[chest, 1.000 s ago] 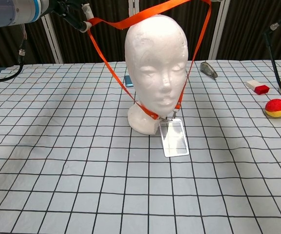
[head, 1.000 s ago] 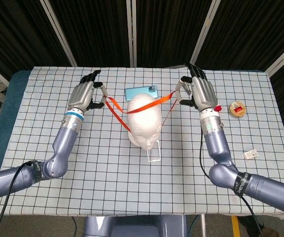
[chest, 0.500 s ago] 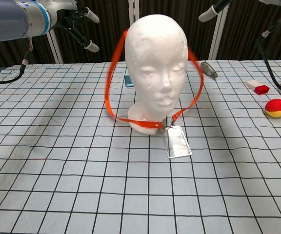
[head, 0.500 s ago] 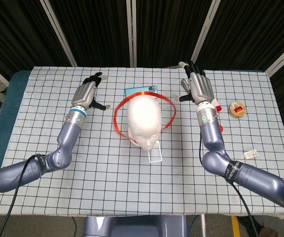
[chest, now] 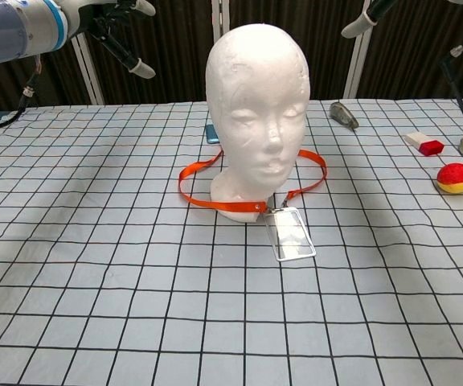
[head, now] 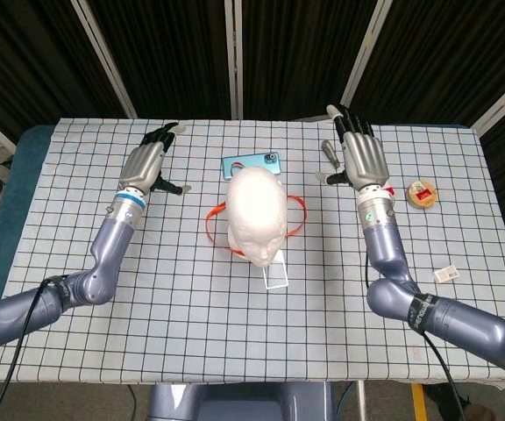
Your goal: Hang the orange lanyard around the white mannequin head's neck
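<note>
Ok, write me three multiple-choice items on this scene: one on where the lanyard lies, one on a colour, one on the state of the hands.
1. Where is the orange lanyard?
A. Looped around the base of the white mannequin head
B. Draped over the head's crown
C. Beside the phone

2. What colour is the phone behind the head?
A. Red
B. Light blue
C. Black

3. What do the left hand and right hand hold?
A. The lanyard
B. The clear badge holder
C. Nothing

Key: 1 A, the strap circles the base on the table; 2 B, the head view shows it; 3 C, fingers spread, clear of the strap.
</note>
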`<state>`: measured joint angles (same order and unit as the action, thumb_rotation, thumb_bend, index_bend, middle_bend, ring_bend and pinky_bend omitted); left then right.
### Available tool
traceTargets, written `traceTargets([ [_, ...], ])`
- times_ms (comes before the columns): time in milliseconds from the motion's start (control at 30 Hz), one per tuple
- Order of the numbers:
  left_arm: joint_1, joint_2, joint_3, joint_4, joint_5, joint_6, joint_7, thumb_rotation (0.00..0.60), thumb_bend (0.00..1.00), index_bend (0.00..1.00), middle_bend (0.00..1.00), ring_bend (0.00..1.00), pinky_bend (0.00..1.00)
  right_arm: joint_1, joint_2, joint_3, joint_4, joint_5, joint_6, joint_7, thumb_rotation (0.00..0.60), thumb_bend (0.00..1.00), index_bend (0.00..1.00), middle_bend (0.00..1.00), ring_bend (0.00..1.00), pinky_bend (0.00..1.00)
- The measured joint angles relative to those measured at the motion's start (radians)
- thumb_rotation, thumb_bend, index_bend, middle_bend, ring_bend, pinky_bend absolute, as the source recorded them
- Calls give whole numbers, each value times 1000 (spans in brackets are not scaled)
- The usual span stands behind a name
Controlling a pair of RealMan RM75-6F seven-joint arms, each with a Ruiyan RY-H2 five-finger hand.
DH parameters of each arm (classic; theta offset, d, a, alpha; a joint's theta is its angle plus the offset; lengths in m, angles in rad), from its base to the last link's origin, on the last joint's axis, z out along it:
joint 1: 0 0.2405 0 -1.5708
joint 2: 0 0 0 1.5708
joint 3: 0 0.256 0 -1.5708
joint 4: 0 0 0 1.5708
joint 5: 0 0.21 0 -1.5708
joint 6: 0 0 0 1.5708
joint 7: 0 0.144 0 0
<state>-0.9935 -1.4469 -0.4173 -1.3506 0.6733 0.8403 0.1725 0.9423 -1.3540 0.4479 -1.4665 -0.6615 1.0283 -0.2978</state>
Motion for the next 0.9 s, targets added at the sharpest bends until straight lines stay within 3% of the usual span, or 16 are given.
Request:
traceTargets([
  [133,52,53,28,-73,66,49,-7,600,1,0,0,0,0,-57,58,-34,-82,-61,37,1,600,458,40,0,0,0],
  [267,115,117,68,-167,138,96,-13,600,138,0,0,0,0,-138,133,-81,-175,-145,75,23,600,478,50,0,0,0],
  [633,322,286,259,-400,446,216,-53,600,170,0,0,0,0,-401,260,-260,-292,-489,258,184,600,461,69,0,0,0],
  [833,412,315,355,-435,592,282,-88,600,179,0,0,0,0,-539,286,-370,-283,-650,353,310,600,448,71,0,0,0],
  [900,426,319,381,-442,632,286,-99,600,215,0,0,0,0,-584,281,-396,-263,-692,401,335,600,378,72,0,0,0],
])
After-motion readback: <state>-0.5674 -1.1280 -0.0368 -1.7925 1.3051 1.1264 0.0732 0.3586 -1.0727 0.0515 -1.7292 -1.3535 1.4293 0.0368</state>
